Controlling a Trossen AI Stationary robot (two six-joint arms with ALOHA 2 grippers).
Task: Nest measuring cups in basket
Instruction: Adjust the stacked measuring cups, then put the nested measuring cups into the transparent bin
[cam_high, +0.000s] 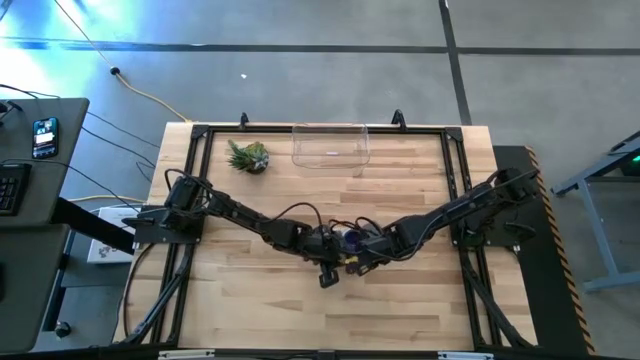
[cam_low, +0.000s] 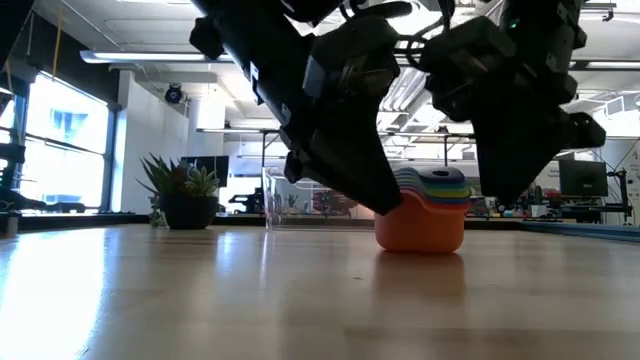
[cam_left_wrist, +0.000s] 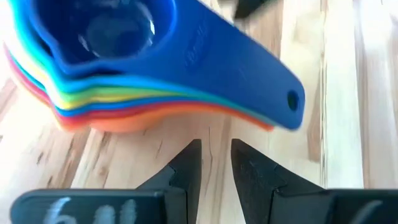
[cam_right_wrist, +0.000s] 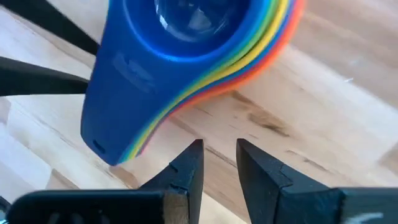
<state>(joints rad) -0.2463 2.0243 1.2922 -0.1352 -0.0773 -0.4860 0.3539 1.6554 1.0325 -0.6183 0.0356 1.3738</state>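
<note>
The measuring cups stand nested in one stack on the bare wood at mid-table, an orange cup at the bottom and a blue one on top. Their flat handles fan out to one side. My left gripper comes slanting down from the table's left, its tips just short of the stack's foot. My right gripper points steeply down beside the stack on its right. Each pair of fingers stands a narrow gap apart with only wood between. The clear basket rests at the far edge.
A small spiky plant in a dark pot stands left of the basket at the far edge. Black frame rails run along the table's sides. Bare wood lies between the stack and the basket and toward the near edge.
</note>
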